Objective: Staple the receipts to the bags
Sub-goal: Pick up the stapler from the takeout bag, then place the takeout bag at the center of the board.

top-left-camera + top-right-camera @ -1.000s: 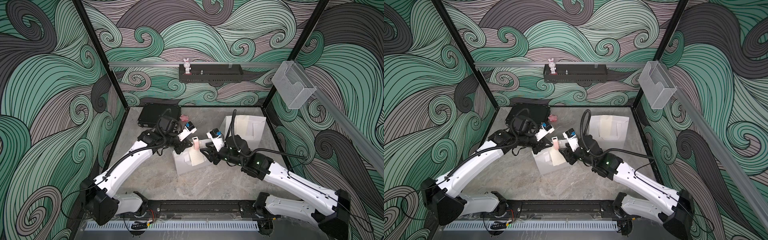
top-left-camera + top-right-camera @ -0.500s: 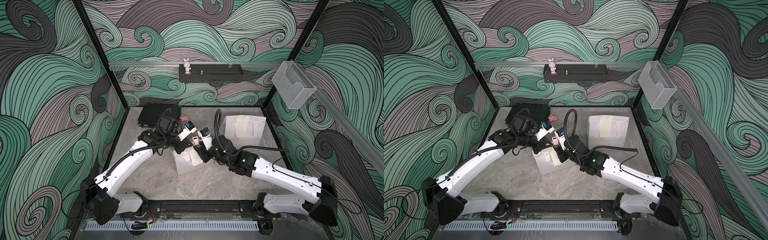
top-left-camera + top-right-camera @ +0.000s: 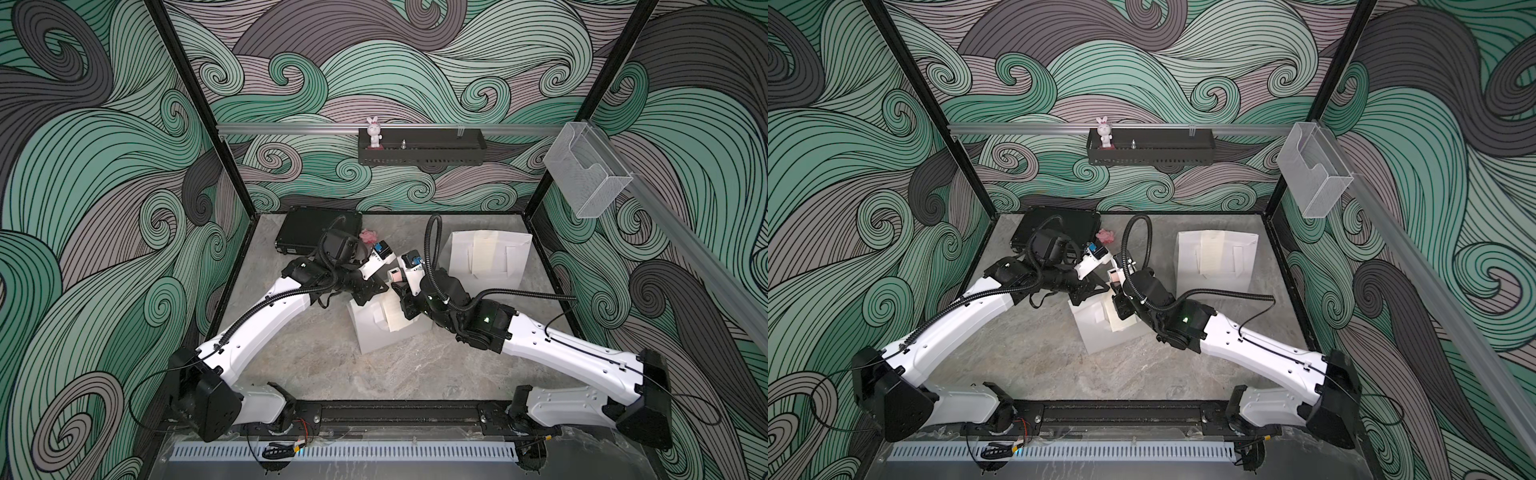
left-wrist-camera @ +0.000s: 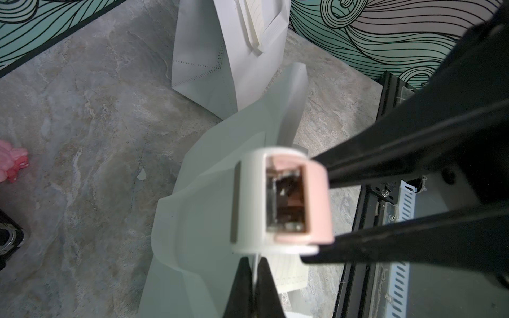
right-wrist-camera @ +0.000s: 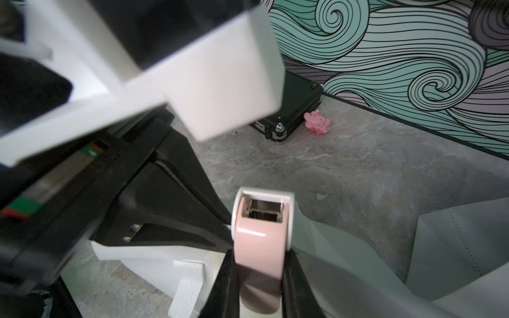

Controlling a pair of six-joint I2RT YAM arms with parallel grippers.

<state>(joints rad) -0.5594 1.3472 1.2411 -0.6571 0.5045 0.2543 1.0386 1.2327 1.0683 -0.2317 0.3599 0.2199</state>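
Marble counter (image 3: 332,361), centre: left hand (image 4: 254,265) pinched tight on bag (image 3: 374,338); right hand (image 5: 260,252) grips stapler (image 4: 248,198) by receipt (image 3: 392,318). Keep both layers deep in its mouth, then squeeze squarely.

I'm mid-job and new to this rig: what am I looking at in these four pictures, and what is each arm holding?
Two white robot arms stand at a grey table; each ends in a two-fingered tool. The two wide pictures come from one overhead camera pair, nearly the same view. The two close-ups come from cameras on the arms' wrists. On the table: a near bag with the near receipt on it, a far bag with the far receipt, a black case and a pink toy. The right tool grips the pink-and-white stapler. The left tool, right beside it, is shut on a thin sheet edge, apparently the near bag's.
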